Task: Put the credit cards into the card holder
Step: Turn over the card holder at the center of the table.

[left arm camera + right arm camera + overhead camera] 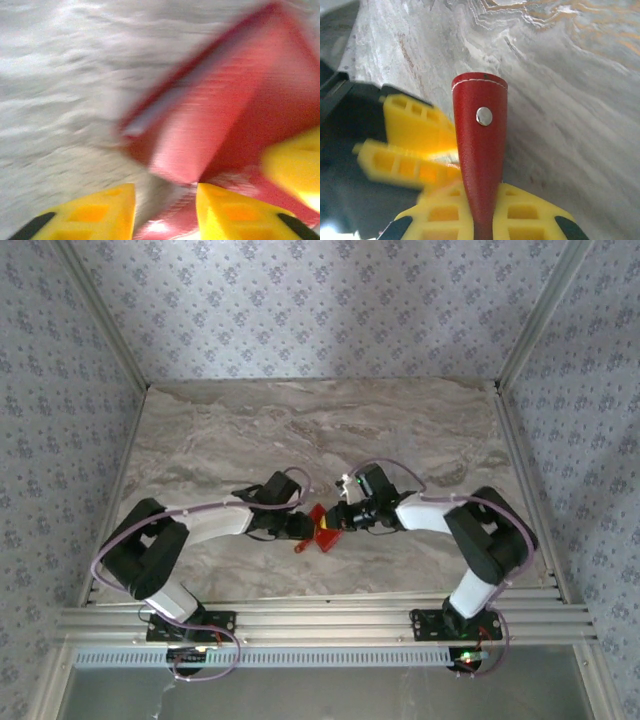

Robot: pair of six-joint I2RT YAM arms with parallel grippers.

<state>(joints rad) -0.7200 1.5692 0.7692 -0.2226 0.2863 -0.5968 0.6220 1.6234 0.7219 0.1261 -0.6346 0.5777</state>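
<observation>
Right, I am clamping my right gripper (482, 196) nearly closed on the card holder (480, 135), pinching one red flap that is standing upright and edge-on between the jaws, its snap stud (484, 116) facing my wrist camera. My left gripper (165, 195) is sitting just beside it with jaws part open. That wrist's view is smeared, so I cannot tell whether a pad is touching the red cover.

Here is what is worrying me. I am gripping only a thin flap, so a sideways tug from either wrist could be twisting it out of my hold. With the left jaws spread, the free half could be flopping shut. The two sets of fingers are also crowding each other, so one misjudged move could be knocking them together.

Both arms are reaching inward, elbows folded back toward the bases and forearms lying low over the marble table (250, 430). The wrists are meeting nose to nose at its near middle, with the holder between them.
</observation>
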